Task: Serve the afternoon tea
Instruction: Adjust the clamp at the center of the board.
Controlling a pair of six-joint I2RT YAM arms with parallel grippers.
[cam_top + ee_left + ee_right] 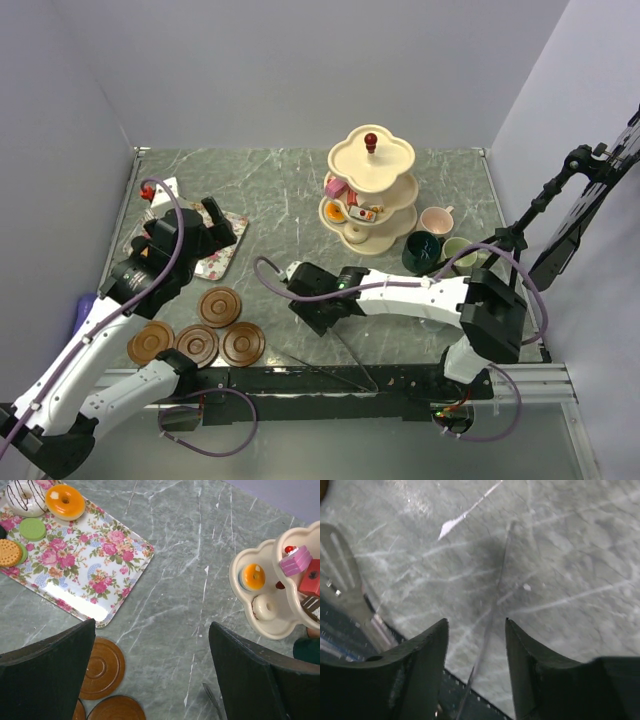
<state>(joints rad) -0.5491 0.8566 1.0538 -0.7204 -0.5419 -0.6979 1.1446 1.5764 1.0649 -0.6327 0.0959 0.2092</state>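
Note:
The cream three-tier stand (370,190) with a red knob stands at the back right and holds a few small cakes (251,576). More cakes (65,502) lie on the floral tray (95,565). Pink (437,220), dark green (421,252) and light green (460,252) mugs stand right of the stand. Several brown saucers (219,306) lie at the front left. My left gripper (151,625) hovers wide open over the floral tray. My right gripper (476,621) is open low over the table's front edge, with a thin blade of the metal tongs (490,615) running between its fingers, untouched.
The tongs (350,362) lie near the front edge, right of the saucers. Their flat paddle end (340,575) shows left of my right fingers. The left arm covers part of the tray (215,262). Walls close the table on three sides.

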